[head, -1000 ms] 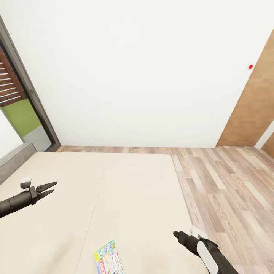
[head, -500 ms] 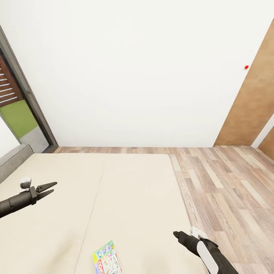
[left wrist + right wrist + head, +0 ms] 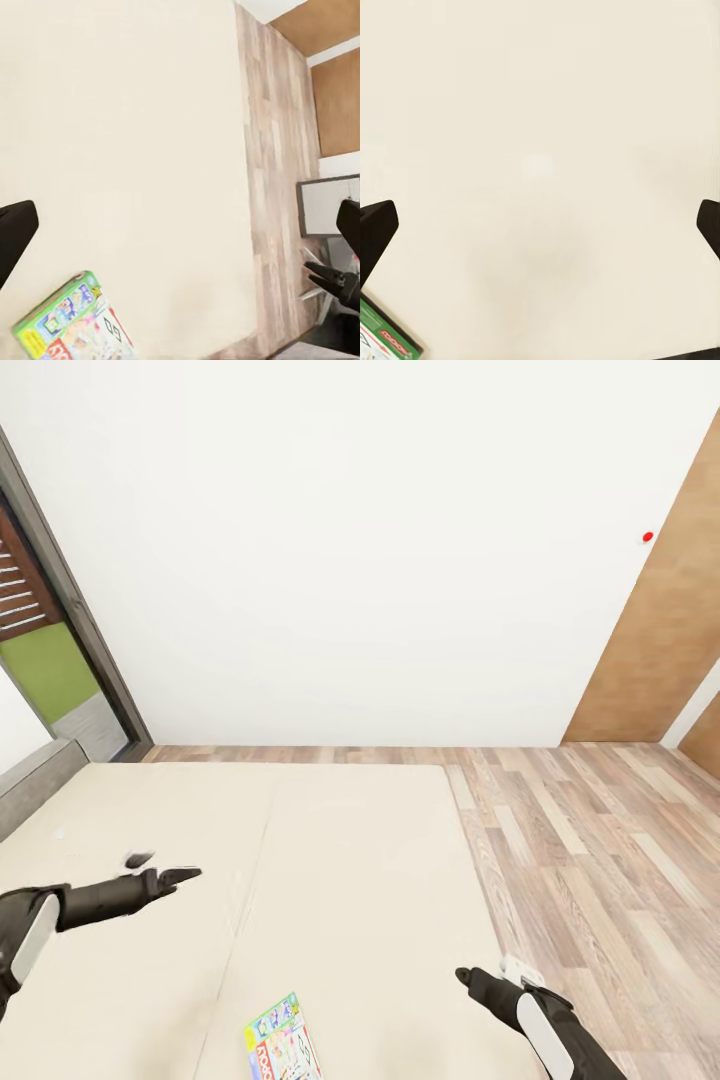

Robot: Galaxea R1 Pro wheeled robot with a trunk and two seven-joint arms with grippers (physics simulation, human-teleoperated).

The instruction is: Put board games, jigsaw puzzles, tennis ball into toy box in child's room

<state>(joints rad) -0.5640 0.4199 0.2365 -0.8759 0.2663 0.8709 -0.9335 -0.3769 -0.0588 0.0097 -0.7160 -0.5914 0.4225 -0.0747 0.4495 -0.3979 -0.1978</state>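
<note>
**Desk:** Where does the flat, brightly printed board game box (image 3: 281, 1042) lie, and which way does it run?

**Photographer:** On the cream mattress of the bed (image 3: 330, 860), at the near edge of the head view and cut off by the frame. Its long axis runs away from the robot, tilted slightly to the left, with a short end facing the white wall (image 3: 360, 540).

**Desk:** Its look?

**Photographer:** A green border around a busy, multicoloured cover with a red patch; the lettering is too small to read. It also shows in the left wrist view (image 3: 71, 322), and one green corner in the right wrist view (image 3: 386, 339).

**Desk:** The arms?

**Photographer:** The left gripper (image 3: 178, 876) hangs over the mattress, left of the box and apart from it, fingers spread wide in its wrist view. The right gripper (image 3: 466, 978) sits over the bed's right edge, also clear of the box, its fingers wide apart too.

**Desk:** Surroundings?

**Photographer:** Wood-plank floor (image 3: 600, 860) to the right of the bed, a brown wooden panel (image 3: 660, 630), a dark-framed opening (image 3: 60, 610) at left. Bare mattress lies between each gripper and the box.
</note>
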